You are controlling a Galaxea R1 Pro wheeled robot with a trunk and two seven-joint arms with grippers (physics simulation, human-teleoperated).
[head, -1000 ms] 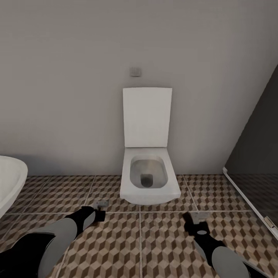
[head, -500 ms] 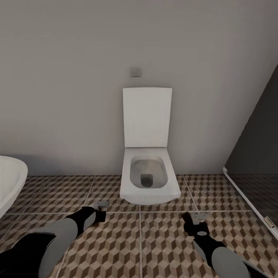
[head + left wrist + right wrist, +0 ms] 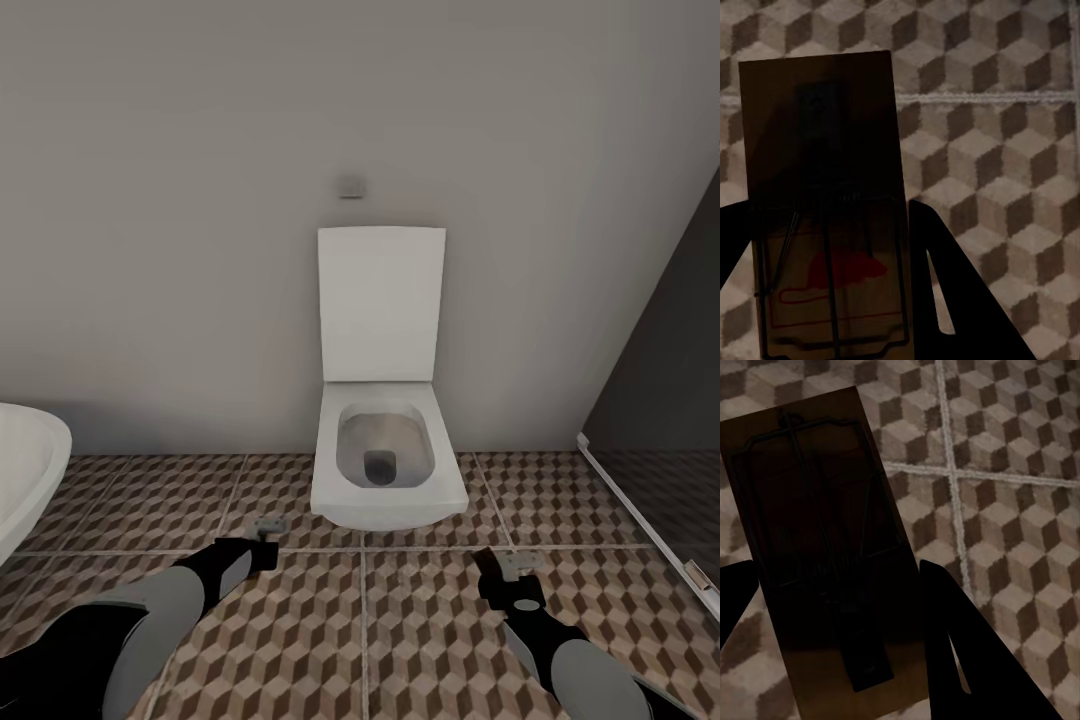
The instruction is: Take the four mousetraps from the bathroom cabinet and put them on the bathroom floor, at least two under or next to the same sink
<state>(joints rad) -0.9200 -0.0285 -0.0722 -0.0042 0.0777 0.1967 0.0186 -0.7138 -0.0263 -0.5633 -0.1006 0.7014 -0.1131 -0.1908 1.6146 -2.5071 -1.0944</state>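
Note:
Each gripper carries one mousetrap low over the bathroom floor of brown and cream cube tiles. In the left wrist view a tan mousetrap with dark wire and a red spot sits between two dark fingers. My left gripper is shut on it, in front of the toilet's left corner. The right wrist view has a second mousetrap clamped between fingers. My right gripper is shut on that one, to the right of the toilet. The cabinet is out of view.
A white wall-hung toilet with its lid up stands straight ahead against the grey wall. A rounded white basin rim juts in at the left edge; I cannot tell whether it is the bathroom sink. A dark glass panel with a white sill closes the right side.
My left arm has shifted slightly to the right with its mousetrap. The right arm has barely moved.

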